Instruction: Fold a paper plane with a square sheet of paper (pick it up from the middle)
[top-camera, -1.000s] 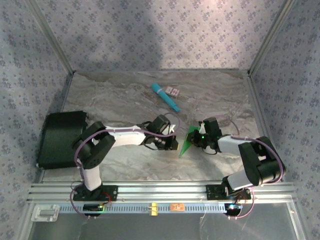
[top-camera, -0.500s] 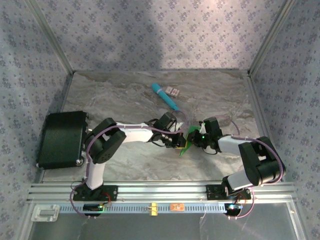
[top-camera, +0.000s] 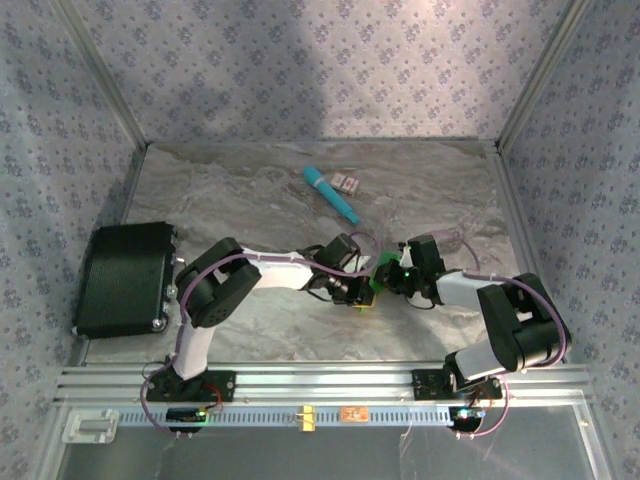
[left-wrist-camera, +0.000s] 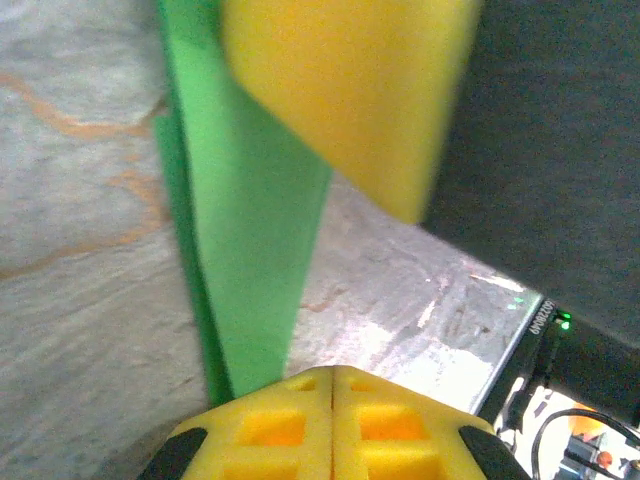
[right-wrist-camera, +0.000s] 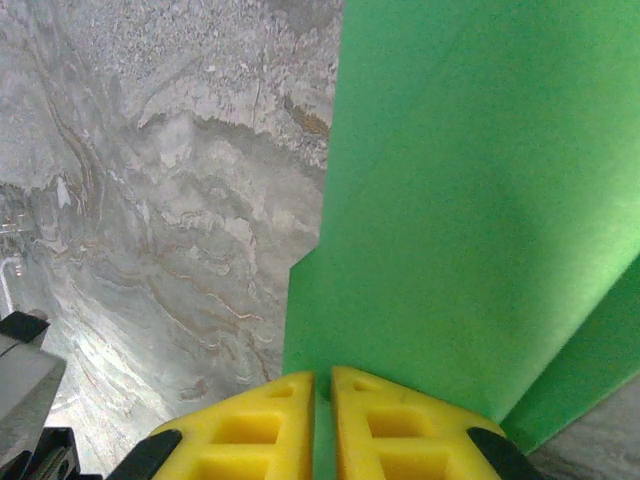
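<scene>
Pinching the sheet of paper (right-wrist-camera: 450, 200) between almost-closed pads, the right gripper (right-wrist-camera: 322, 390) is holding it over the marble table (top-camera: 250, 200), at mid-table between the two arms. A sliver of green is showing in the slit between its pads.

The left gripper (left-wrist-camera: 332, 385) is sitting against the same sheet from the opposite side, pads pressed together. The green edge is running down to its left pad rather than into the seam, so I cannot tell whether it is actually gripping the sheet.

The sheet is showing at least two layers and a sharp slanted edge, so it is already creased.

Handling judgement:
- It is looking very light and thin.
- It is likely limp across any wide unsupported span and stiffer along a crease.
- It is easy to crumple, or to tear if the arms are pulling apart.
- The best hold is looking like a flat pinch on the layered part close to the crease, not on a free corner.
</scene>
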